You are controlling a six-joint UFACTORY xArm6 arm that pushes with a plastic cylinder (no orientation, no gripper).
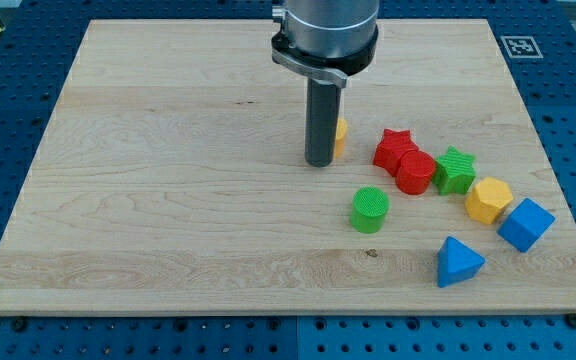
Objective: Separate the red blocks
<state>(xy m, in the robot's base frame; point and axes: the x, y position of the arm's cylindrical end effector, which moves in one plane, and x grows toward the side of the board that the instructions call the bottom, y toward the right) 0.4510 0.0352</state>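
A red star block (394,148) and a red cylinder (416,172) touch each other right of the board's middle. A green star block (455,170) touches the red cylinder's right side. My tip (318,162) rests on the board to the left of the red star, a short gap away. A yellow block (340,136) sits right behind the rod, mostly hidden by it.
A green cylinder (370,210) stands below the red pair. A yellow hexagon block (488,200), a blue cube (525,224) and a blue triangular block (458,262) lie at the lower right. The wooden board (168,200) ends near them at the right edge.
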